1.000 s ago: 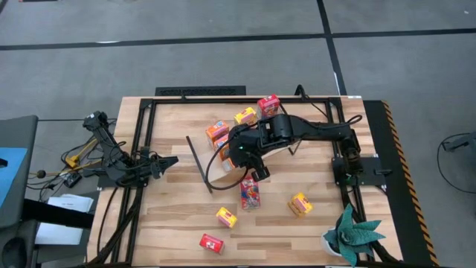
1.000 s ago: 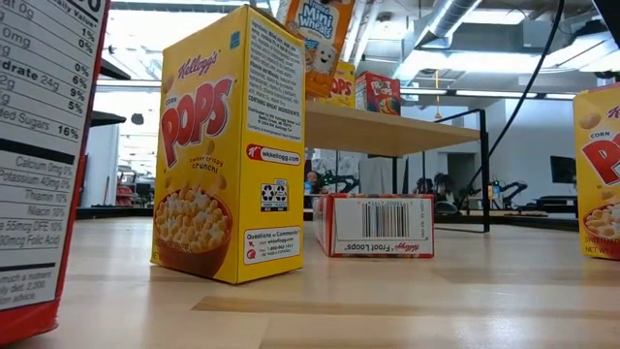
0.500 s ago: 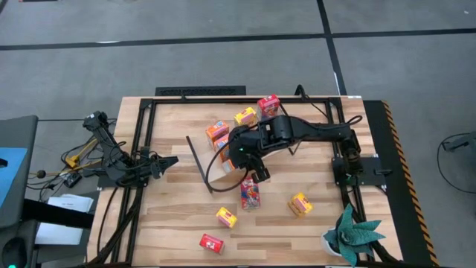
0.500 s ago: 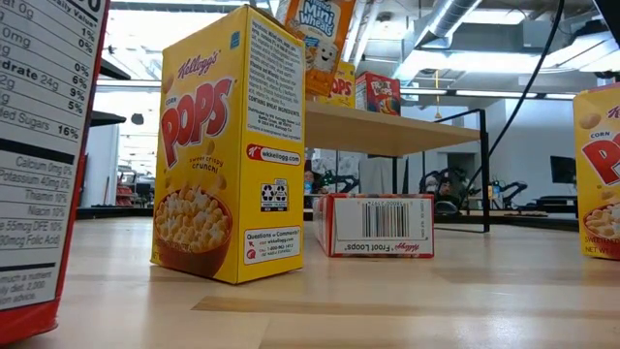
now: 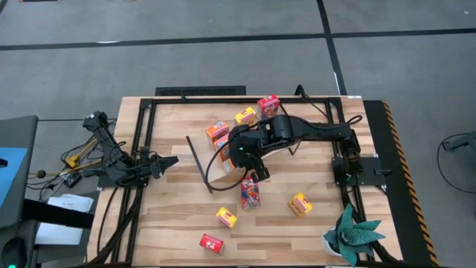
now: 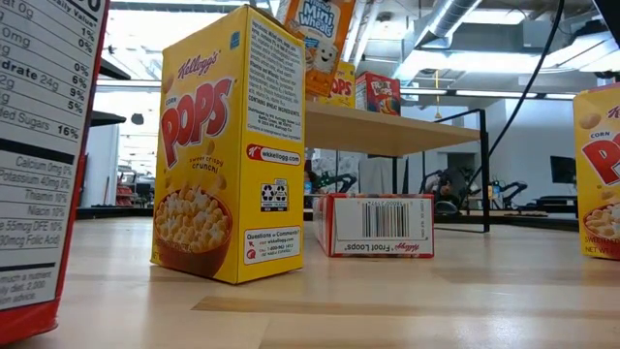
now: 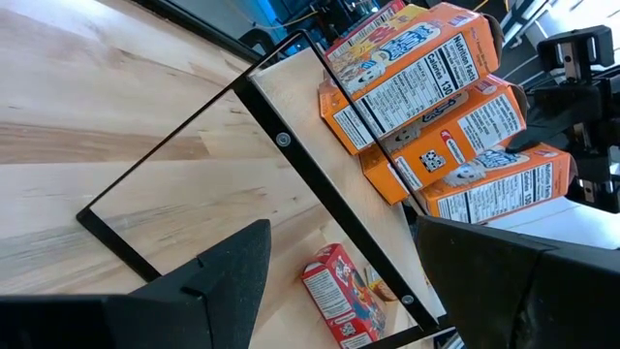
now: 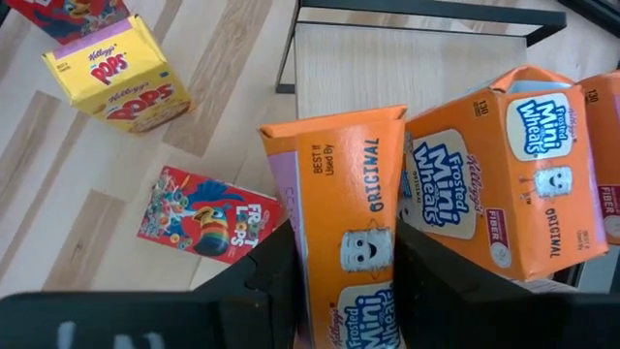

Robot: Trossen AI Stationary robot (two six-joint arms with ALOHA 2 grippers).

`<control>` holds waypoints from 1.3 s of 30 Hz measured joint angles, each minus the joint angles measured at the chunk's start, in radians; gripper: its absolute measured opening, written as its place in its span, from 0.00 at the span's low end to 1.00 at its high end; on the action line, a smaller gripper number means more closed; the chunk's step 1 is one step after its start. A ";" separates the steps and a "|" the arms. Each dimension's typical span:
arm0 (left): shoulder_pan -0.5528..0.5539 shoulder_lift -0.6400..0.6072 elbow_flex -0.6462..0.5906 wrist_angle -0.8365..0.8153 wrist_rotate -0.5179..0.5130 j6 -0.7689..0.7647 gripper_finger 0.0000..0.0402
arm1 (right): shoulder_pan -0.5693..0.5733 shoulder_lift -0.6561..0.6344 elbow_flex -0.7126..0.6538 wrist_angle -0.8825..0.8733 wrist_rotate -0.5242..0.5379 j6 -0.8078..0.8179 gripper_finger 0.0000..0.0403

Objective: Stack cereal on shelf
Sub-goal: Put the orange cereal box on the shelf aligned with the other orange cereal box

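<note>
Two matte black jointed arms, blocky housings. Right arm (image 5: 297, 132): small green light near wrist, broad flat black fingers (image 8: 281, 281). Left arm (image 5: 130, 170): black cables trailing, wedge-shaped dark fingers (image 7: 232, 276).

- Three orange boxes (image 7: 417, 58), all on the shelf (image 8: 387, 68).
- Three yellow boxes (image 5: 226, 217), one on the shelf.
- Three red boxes (image 5: 211, 243), one on the shelf.
- One shelf.
- Two arms (image 5: 312, 132).
- One plant (image 5: 349, 234).

shelf (image 5: 223, 167) under right arm, largely hidden
</note>
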 joint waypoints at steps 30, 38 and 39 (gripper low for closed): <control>0.000 0.000 0.000 -0.001 -0.006 0.000 0.62 | -0.016 -0.003 -0.063 0.023 0.046 -0.007 0.58; 0.000 0.000 0.000 -0.001 -0.005 0.000 0.62 | -0.015 -0.003 -0.063 0.025 0.072 -0.003 0.61; 0.000 0.000 0.000 -0.001 -0.005 0.000 0.62 | -0.015 -0.003 -0.063 0.024 0.072 -0.003 0.61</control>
